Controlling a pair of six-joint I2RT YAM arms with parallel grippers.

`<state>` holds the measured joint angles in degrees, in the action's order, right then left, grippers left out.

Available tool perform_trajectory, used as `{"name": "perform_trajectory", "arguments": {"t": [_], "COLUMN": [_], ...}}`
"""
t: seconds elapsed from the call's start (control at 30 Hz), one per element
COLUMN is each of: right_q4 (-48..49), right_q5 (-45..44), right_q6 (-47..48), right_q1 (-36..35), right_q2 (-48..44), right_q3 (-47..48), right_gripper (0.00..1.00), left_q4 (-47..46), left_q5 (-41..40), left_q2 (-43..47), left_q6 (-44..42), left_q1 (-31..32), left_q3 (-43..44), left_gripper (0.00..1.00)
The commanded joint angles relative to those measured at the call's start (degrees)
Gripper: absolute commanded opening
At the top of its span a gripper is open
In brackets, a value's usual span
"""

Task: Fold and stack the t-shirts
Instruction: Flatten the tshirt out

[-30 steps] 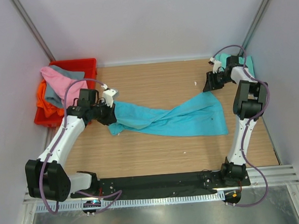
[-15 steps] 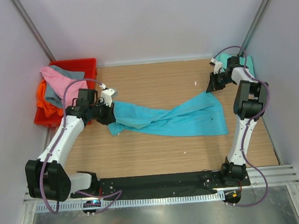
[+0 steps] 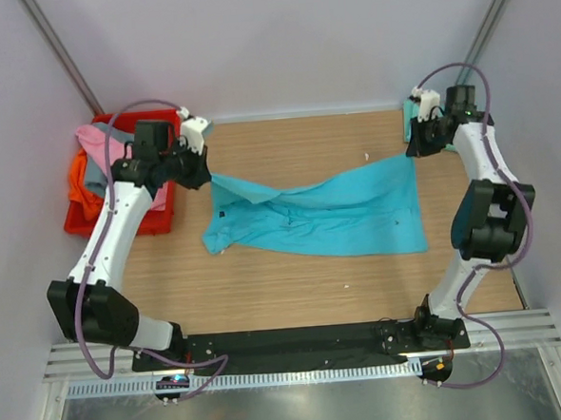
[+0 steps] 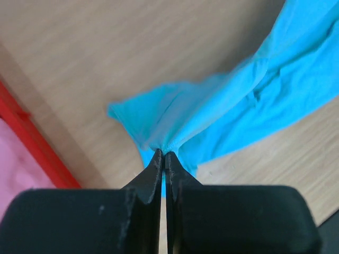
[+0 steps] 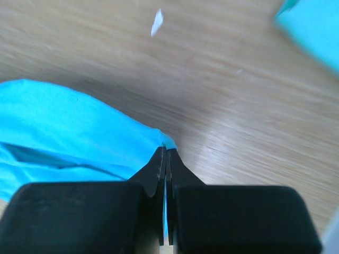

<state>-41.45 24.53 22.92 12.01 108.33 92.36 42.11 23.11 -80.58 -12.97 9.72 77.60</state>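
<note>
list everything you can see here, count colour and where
blue shirt: one, turquoise, spread mid-table
mint shirt: one, pale teal, far right corner
crate: one, red, far left
pink shirt: one, pink, in crate
grey shirt: one, grey, in crate
orange shirt: one, orange, crate's left edge
scrap: one, white, on table
table: one, wood
left tool: one, black, shut on blue shirt's far left corner
right tool: one, black, shut on its far right corner
</note>
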Motion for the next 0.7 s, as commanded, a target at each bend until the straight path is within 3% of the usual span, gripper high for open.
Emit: {"name": "perform_trajectory", "arguments": {"t": [0.0, 0.23, 0.67], "right_q4": [2.7, 3.0, 2.9], "right_q5": [-2.1, -3.6, -6.3], "right_q6": [-1.8, -4.0, -5.7], "right_q1": [0.5, 1.0, 1.6], "right_q2": [-13.6, -24.6, -43.4], "right_q3": [3.2, 7.3, 6.5], "right_gripper": [0.01, 0.01, 0.01], "left_q4": [2.4, 6.2, 1.7], "left_q5": [0.4, 2.6, 2.0], "left_q2": [-3.0, -5.4, 7.5], "left_q6": [-0.2, 2.0, 5.9], "left_q1": [-0.2, 0.7, 0.7], "left_q3": [13.1, 29.5, 36.9], "left_gripper": [0.00, 0.00, 0.00]}}
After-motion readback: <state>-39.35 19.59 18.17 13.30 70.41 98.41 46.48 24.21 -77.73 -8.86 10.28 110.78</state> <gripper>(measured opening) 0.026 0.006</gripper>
